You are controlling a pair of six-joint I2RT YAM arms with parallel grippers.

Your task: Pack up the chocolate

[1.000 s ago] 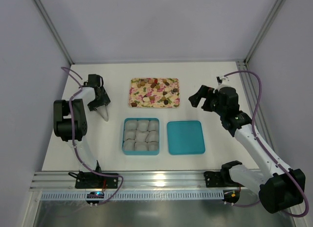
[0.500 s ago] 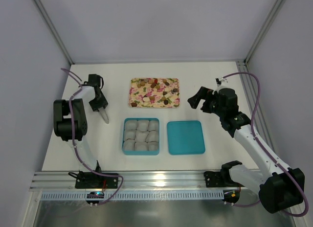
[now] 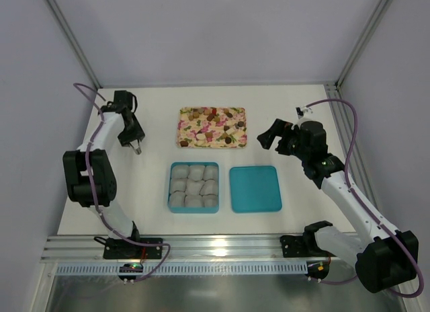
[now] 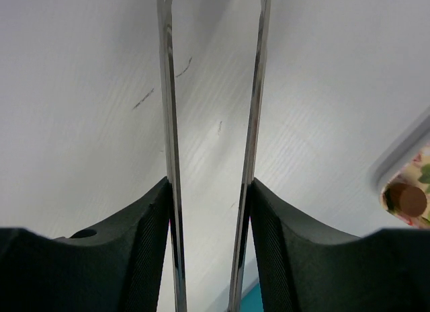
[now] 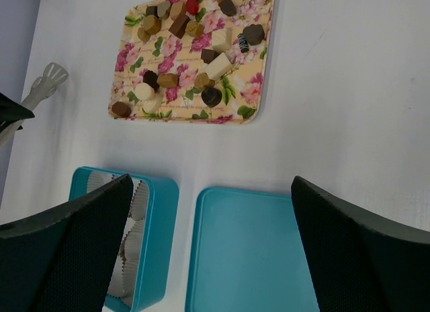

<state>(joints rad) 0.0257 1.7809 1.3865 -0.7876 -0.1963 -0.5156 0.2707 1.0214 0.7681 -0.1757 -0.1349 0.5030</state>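
Note:
The chocolate [image 3: 213, 115] lies as several small brown, tan and reddish pieces on a pink floral tray [image 3: 191, 138] at the back middle. The pieces show clearly in the right wrist view [image 5: 167, 79]. My left gripper [image 3: 133, 138] is left of the tray and is shut on metal tongs [image 3: 137, 149]. The tongs' two blades [image 4: 169, 124] stand apart with nothing between them. One brown chocolate [image 4: 406, 199] shows at that view's right edge. My right gripper [image 3: 272, 136] is open and empty, above the table right of the tray.
A teal box [image 3: 168, 187] lined with pale paper cups sits in front of the tray. Its teal lid [image 3: 255, 188] lies flat to its right. Both show in the right wrist view, the box [image 5: 158, 245] and the lid [image 5: 248, 258].
My left arm has moved mostly up, lifting the tongs higher above the table. My right gripper has barely moved.

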